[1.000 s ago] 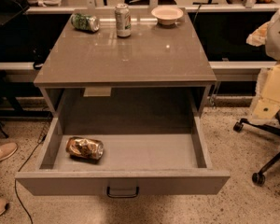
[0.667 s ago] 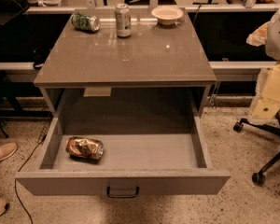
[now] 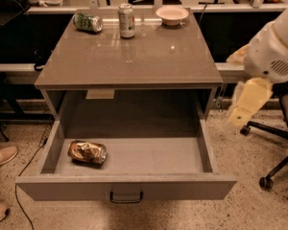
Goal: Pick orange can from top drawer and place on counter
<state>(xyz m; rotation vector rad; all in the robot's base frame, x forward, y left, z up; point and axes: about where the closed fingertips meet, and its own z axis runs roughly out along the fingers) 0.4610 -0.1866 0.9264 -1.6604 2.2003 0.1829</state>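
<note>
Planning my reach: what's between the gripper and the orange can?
In the camera view, the gripper hangs right of the top drawer; only the drawer's right wall and bare floor separate it from the orange can.

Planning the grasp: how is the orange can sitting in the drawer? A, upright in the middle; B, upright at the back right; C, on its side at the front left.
C: the orange can lies sideways, front left in the top drawer; the gripper is at right, outside it.
</note>
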